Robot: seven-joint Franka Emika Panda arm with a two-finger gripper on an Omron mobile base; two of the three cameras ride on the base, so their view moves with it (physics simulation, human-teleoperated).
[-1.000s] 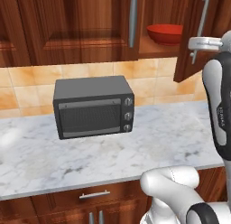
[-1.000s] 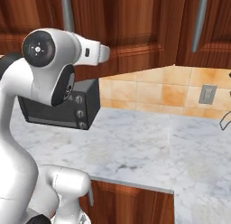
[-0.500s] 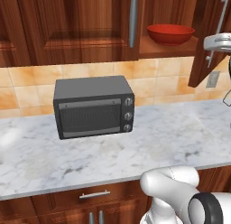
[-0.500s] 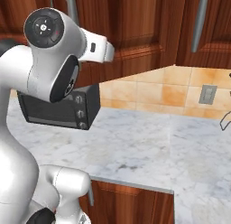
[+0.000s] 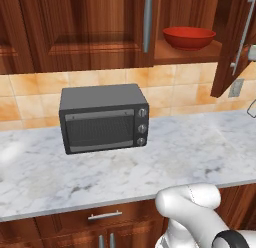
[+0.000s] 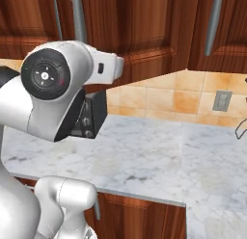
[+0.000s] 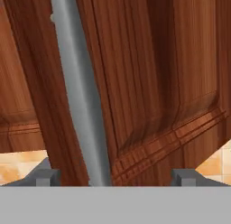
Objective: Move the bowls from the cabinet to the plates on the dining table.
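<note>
Showing the open wall cabinet (image 5: 100,27), its door (image 5: 232,42) swung out at right, with the red bowl (image 5: 189,37) on the lower shelf above a marble counter (image 5: 150,167) bearing a toaster oven (image 5: 102,118). Hand view: gripper (image 7: 115,175) fingers spread wide, straddling the door's silver bar handle (image 7: 81,92) without clamping it.
</note>
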